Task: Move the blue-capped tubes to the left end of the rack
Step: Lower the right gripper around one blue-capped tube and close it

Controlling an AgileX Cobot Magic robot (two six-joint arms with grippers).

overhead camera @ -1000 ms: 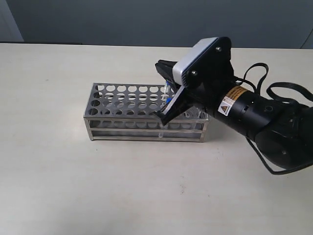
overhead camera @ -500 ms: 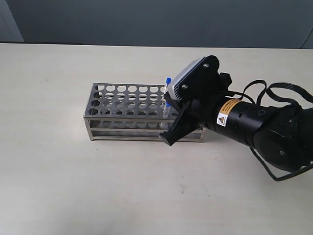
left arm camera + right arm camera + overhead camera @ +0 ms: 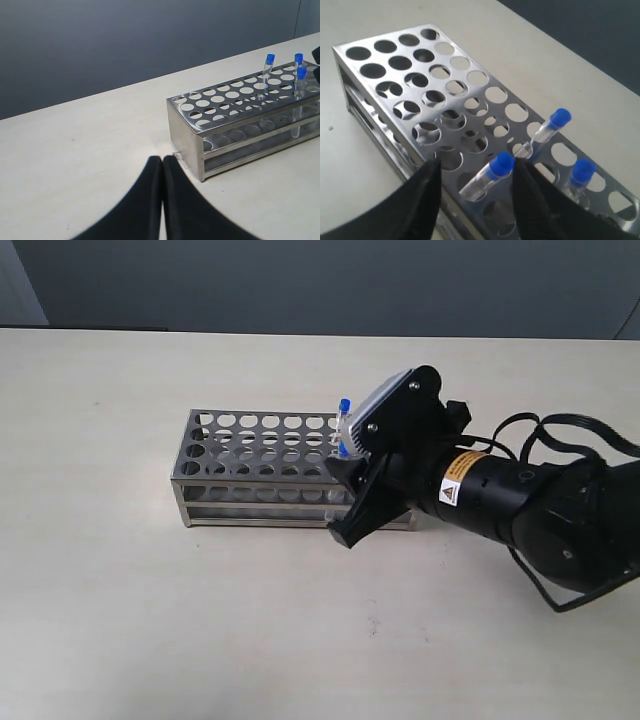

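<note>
Farthest left, the left gripper [image 3: 161, 159]: fingers pressed flat together, nothing between them, pale table [image 3: 75, 150] beneath. Ahead of those fingertips and well clear of them, the near end wall of the rack [image 3: 186, 125], with rows of round holes running away from this gripper. At the rack's far end, three blue-capped tubes [image 3: 270, 59] in view, each seated in a hole. Over that same end, the right gripper [image 3: 477, 165]: partly open, one finger on either side of a tilted tube, its cap just beside one finger. Gap far wider than the tube, no grip on it visible. Just past these fingertips, two more caps, one leaning, one nearly upright, both apart from the fingers.
</note>
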